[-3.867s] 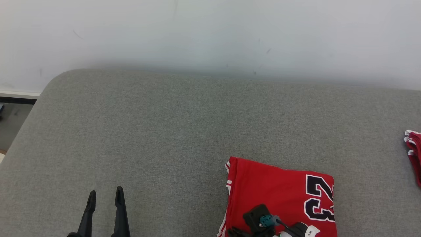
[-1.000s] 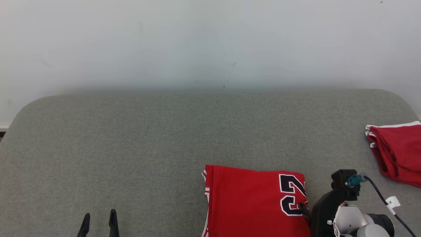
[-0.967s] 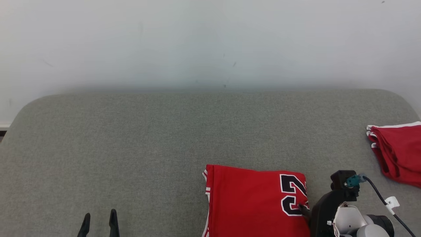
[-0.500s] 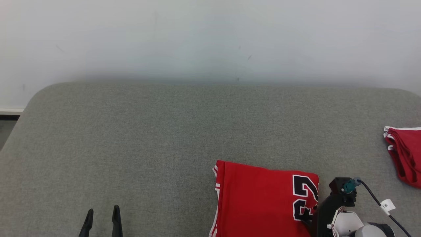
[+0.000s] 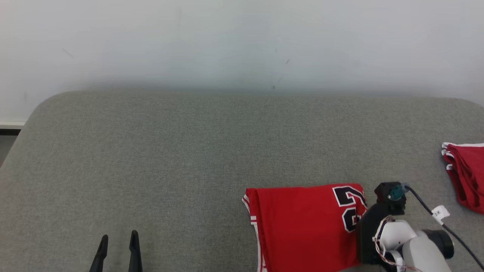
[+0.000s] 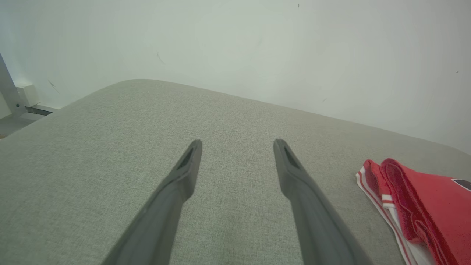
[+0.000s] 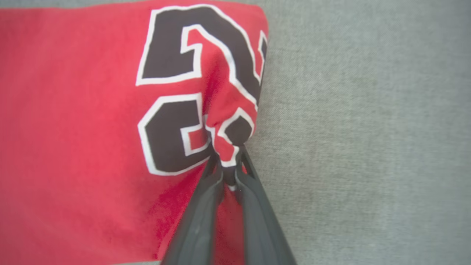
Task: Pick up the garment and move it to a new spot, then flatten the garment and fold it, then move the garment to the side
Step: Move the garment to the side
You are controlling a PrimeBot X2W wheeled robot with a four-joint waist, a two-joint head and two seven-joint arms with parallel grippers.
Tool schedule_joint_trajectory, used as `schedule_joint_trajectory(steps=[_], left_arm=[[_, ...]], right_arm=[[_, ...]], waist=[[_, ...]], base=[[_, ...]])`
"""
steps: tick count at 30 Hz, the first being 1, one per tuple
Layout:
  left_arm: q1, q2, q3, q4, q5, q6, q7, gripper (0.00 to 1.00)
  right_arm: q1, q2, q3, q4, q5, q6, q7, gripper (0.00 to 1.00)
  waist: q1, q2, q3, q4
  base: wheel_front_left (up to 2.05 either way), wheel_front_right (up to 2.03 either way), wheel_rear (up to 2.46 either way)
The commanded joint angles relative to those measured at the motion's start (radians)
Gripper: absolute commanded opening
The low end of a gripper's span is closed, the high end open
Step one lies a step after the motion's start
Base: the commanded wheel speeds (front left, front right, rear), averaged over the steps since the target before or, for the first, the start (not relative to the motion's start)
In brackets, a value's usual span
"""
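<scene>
1. Two dark fingers of the left gripper [image 5: 118, 243] stand wide apart and hold nothing. They sit low at the left over the bare grey cushion [image 5: 181, 151], well apart from the cloth.
2. The garment [image 5: 302, 223] is a red jersey with white trim and a black, white-edged number. It lies right of centre near the cushion's front edge, folded into a tidy rectangle. In the left wrist view its left edge shows stacked layers and striped trim.
3. The right gripper [image 7: 229, 167] is clamped on the garment's right edge, at the number. There the cloth is pinched up into a small peak, while the rest lies flat.
4. Judging by the neat rectangle, flattening and folding look finished. The step in hand appears to be the last one, moving the garment to the side.
5. The next move likely calls for a low, steady carry or slide sideways. With a single pinch point, the layers could sag or fall open if the garment is raised high or swung quickly.
6. At the far right another red garment [image 5: 467, 173] lies on the cushion, well apart, which suggests that side as the destination.
</scene>
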Motion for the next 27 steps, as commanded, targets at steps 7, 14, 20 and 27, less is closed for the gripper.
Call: schedule_joint_trajectory(steps=[7,14,20,27], left_arm=[[-0.009,-0.001,-0.009,-0.024,-0.012,0.005,-0.003,1.00],[-0.032,-0.001,-0.031,-0.045,-0.031,0.003,-0.003,1.00],[-0.053,-0.001,-0.036,-0.053,-0.029,0.005,-0.003,1.00],[-0.082,-0.001,-0.044,-0.062,-0.001,0.001,-0.003,1.00]], right_arm=[[-0.137,-0.061,-0.066,-0.050,-0.121,-0.003,0.041,0.00],[-0.288,-0.179,-0.117,-0.033,-0.139,-0.003,0.101,0.00],[-0.376,-0.258,-0.227,-0.040,-0.154,-0.003,0.110,0.00],[-0.411,-0.294,-0.361,-0.073,-0.210,-0.003,0.111,0.00]], waist=[[-0.0001,-0.0001,0.020,-0.038],[-0.0001,-0.0001,0.064,-0.049],[-0.0001,-0.0001,0.112,-0.064],[-0.0001,-0.0001,0.176,-0.066]], base=[[0.00,0.00,0.00],[0.00,0.00,0.00],[0.00,0.00,0.00],[0.00,0.00,0.00]])
